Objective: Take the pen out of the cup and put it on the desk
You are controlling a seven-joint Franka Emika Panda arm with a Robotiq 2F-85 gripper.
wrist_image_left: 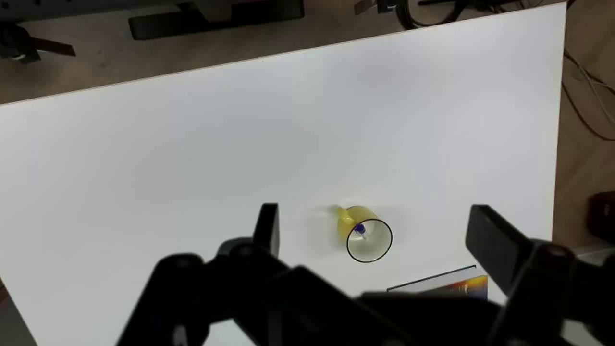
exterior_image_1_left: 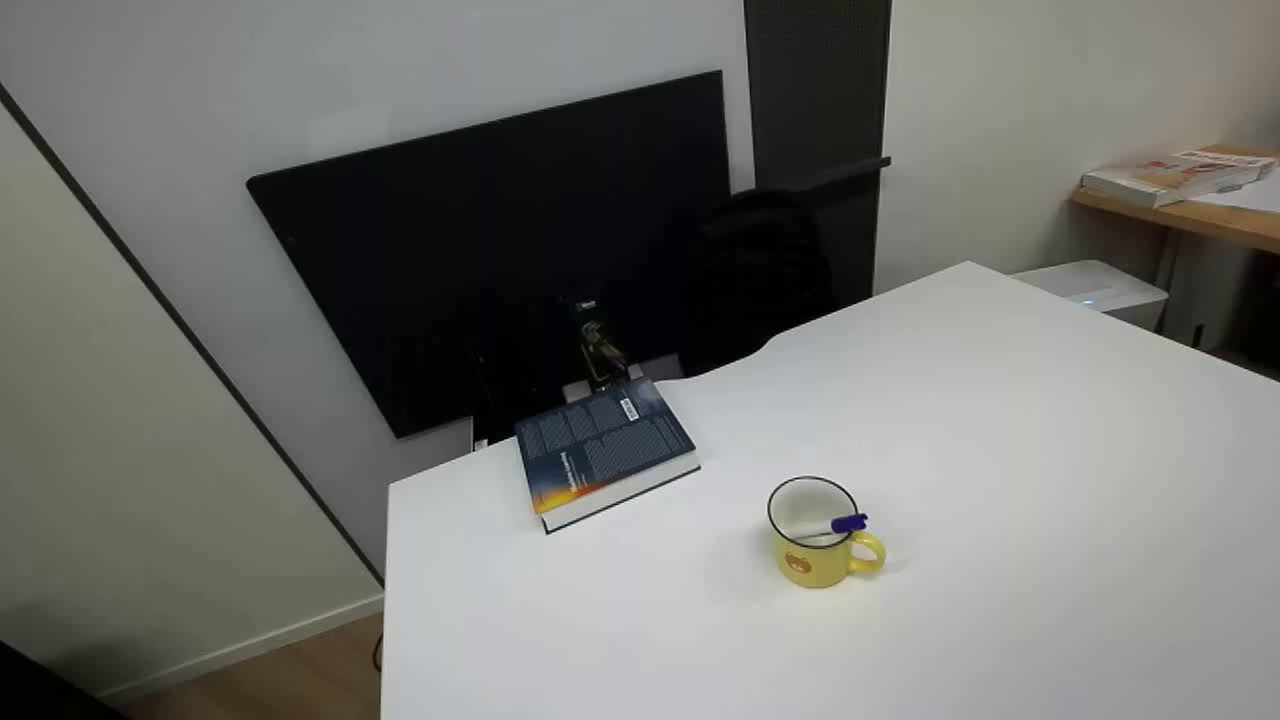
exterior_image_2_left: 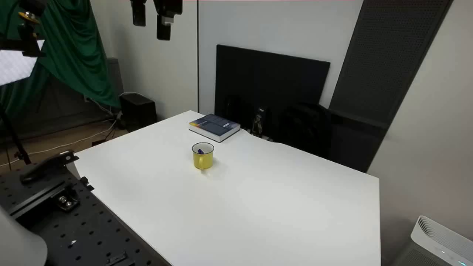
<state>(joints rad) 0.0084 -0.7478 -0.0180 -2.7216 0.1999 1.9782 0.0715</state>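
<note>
Spread wide and carrying nothing, the gripper (exterior_image_2_left: pixel 151 29) hangs high above the desk (exterior_image_2_left: pixel 281 207), in contact with nothing; in the wrist view its fingers (wrist_image_left: pixel 496 244) stand far apart, with the cup (exterior_image_1_left: pixel 824 570) showing between them, well below. In an exterior view the cup stands upright with its handle (exterior_image_1_left: pixel 877 552) to the right, and the pen (exterior_image_1_left: pixel 846 524) is inside it, leaning right, its blue-purple end at the rim (exterior_image_1_left: pixel 815 546) beside the handle; where its lower tip rests is hard to make out. From here aim looks like the main hazard. Coming straight down this wide would probably straddle the whole cup, and closing then would squeeze its sides instead of the pen. Narrowing first and lining up on that end seems wiser, but it is a small target: go too deep and a finger may press the rim or handle and tip the cup; too shallow, and the smooth end may slip and drop back. Pulling at a slant could drag the cup along. Farther out, the book (exterior_image_1_left: pixel 605 445) lies left and far of the cup, near enough that a straying finger might knock it. Released too high, the pen might roll across the desk.
</note>
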